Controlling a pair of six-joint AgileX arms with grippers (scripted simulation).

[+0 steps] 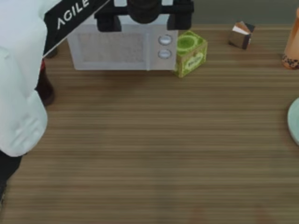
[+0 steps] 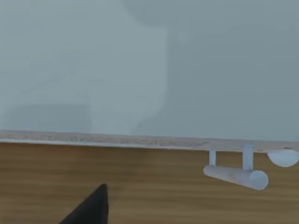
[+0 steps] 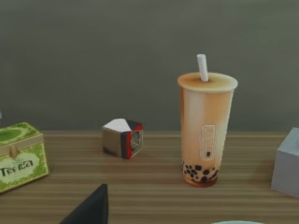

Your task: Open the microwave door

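A: Where's the microwave [image 1: 122,46]?

B: At the far edge of the bench, toward its left end, front facing the near edge. Its door [image 1: 112,47] looks flush and closed, with the two knobs [image 1: 164,46] at its right and a green tea box [image 1: 190,53] touching that side.

A: And the arms?

B: The left arm [image 1: 21,74] reaches across the bench's left side, and its gripper [image 1: 145,11] hangs over the microwave's top. Its fingers are spread apart. The left wrist view looks down past the front edge at a small bar handle [image 2: 236,176] beside one knob. The right gripper isn't visible from above; one dark fingertip [image 3: 91,207] shows in its own wrist view, which faces a bubble tea cup [image 3: 205,133] at the bench's far right.

A: How should the door be opened?

B: I'd bring the gripper down in front of the handle, close squarely on the bar, then pull along the door's arc so the microwave doesn't slide.
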